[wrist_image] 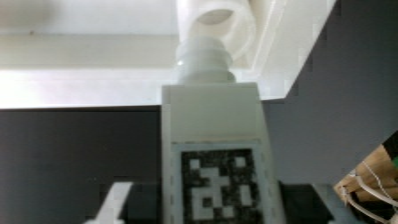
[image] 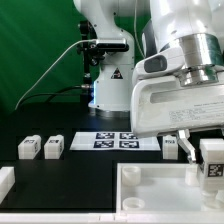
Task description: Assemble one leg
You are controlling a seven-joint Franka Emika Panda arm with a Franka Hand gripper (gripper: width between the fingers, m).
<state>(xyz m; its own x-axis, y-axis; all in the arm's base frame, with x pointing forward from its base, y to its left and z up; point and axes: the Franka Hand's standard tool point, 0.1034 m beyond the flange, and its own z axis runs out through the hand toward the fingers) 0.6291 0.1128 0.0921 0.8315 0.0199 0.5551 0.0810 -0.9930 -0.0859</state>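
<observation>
Black surface [image: 70, 180] before a green backdrop [image: 40, 40], your pincer [image: 205, 150] clamped on the leg [image: 211, 160], you see it upright just over the rim of the white tray [image: 150, 170], three spare legs [image: 28, 148] [image: 53, 146] [image: 170, 148] beyond that tray.

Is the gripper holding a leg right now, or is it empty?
Holding one. In the wrist view the gripper closes on both sides of the tagged leg, whose peg end points toward the white tray.

No words or numbers are legible. Black-and-white square tags mark the leg [wrist_image: 217, 180], a loose leg [image: 53, 146] at nine o'clock and the marker board [image: 115, 140]; a triangular sign [image: 117, 75] marks the arm's base [image: 104, 92].
</observation>
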